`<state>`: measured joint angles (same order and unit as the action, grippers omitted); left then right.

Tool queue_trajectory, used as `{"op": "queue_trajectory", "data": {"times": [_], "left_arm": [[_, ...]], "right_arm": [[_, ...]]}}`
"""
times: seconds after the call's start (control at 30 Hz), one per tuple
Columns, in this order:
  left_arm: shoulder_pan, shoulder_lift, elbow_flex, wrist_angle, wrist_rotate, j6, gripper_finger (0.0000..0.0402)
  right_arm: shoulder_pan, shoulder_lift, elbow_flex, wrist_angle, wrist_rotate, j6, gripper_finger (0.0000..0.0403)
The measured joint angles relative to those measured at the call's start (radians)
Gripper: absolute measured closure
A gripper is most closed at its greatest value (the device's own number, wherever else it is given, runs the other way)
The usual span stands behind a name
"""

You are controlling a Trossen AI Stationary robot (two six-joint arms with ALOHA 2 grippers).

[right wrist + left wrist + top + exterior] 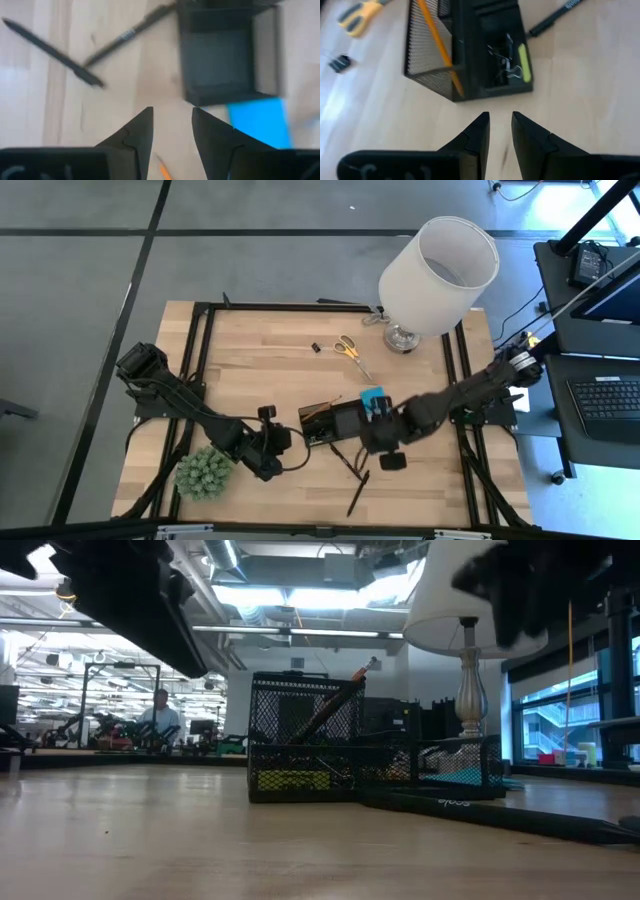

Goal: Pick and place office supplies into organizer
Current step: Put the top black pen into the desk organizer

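The black mesh organizer stands near the table's middle, toward the near edge. An orange pencil leans inside its tall mesh cup, and clips lie in a low compartment. My left gripper hovers just left of it, fingers slightly apart and empty. My right gripper hovers at its right end, open and empty. The blue pad lies beside the organizer's far right corner. Two black pens lie near the near edge. Yellow-handled scissors and a black clip lie farther back.
A big white lamp stands at the table's far right. The green spiky plant ball sits near the left near corner, beside my left arm. An orange pencil tip shows under my right gripper. Bare wood lies on the far left.
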<state>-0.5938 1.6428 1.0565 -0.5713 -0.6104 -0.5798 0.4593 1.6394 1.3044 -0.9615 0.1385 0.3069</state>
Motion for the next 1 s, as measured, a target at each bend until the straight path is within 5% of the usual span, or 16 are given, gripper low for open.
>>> {"op": "queue_trajectory", "data": {"times": [0.37, 0.73, 1.0], "left_arm": [[0.000, 0.000, 0.000, 0.022, 0.082, 0.060, 0.0327], [0.000, 0.000, 0.000, 0.038, 0.082, 0.104, 0.0327], [-0.001, 0.000, 0.000, 0.040, 0.109, 0.105, 0.0327]], "right_arm": [[0.075, 0.001, -0.310, 0.608, -0.005, 0.050, 0.0266], [0.170, 0.011, -0.249, 0.642, 0.080, 0.135, 0.0296], [0.214, 0.184, -0.047, 0.509, 0.091, 0.160, 0.0334]]}}
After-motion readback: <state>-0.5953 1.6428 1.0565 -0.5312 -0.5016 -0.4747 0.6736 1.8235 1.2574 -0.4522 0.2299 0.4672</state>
